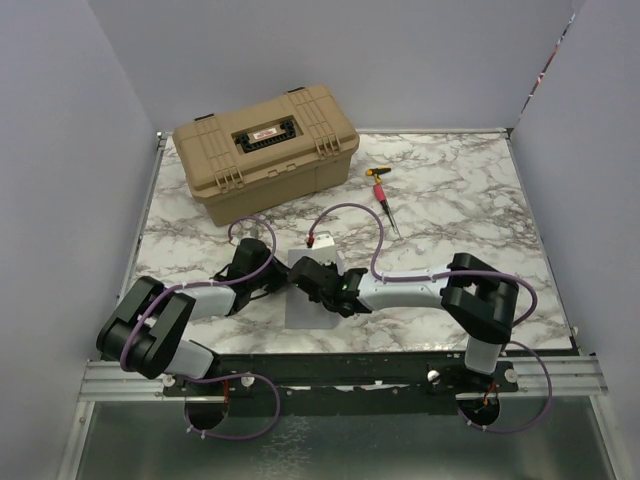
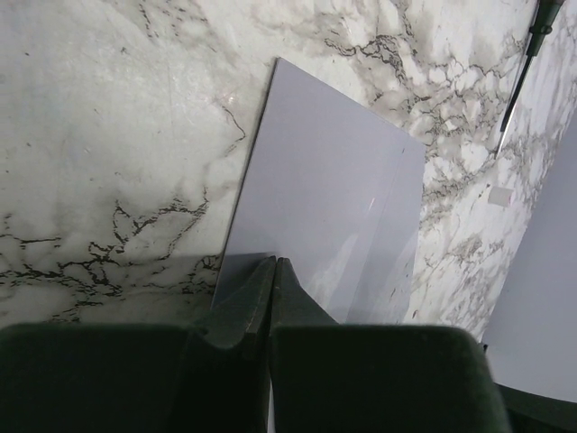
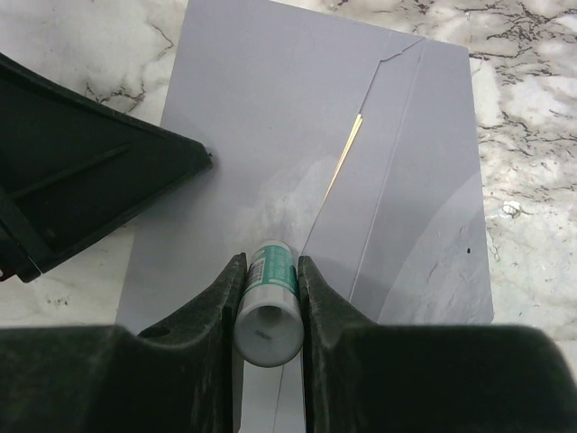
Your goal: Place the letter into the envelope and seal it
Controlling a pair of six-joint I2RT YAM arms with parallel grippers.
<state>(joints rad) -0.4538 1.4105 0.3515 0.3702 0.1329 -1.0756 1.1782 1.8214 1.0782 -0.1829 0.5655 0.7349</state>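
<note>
The grey-lilac envelope [image 1: 308, 312] lies flat on the marble table near the front edge, with its flap folded over. It also shows in the left wrist view [image 2: 334, 198] and the right wrist view [image 3: 270, 117]. Only a thin tan sliver of the letter [image 3: 348, 144] shows at the flap's edge; the rest is hidden inside. My right gripper [image 3: 270, 263] is shut on a white and green glue stick [image 3: 269, 307], whose far end touches the envelope beside the flap seam. My left gripper [image 2: 275, 262] is shut, with its tips resting on the envelope's left edge.
A tan hard case [image 1: 265, 150] stands at the back left. A screwdriver [image 1: 385, 205] with a red and yellow handle lies at the right of the case.
</note>
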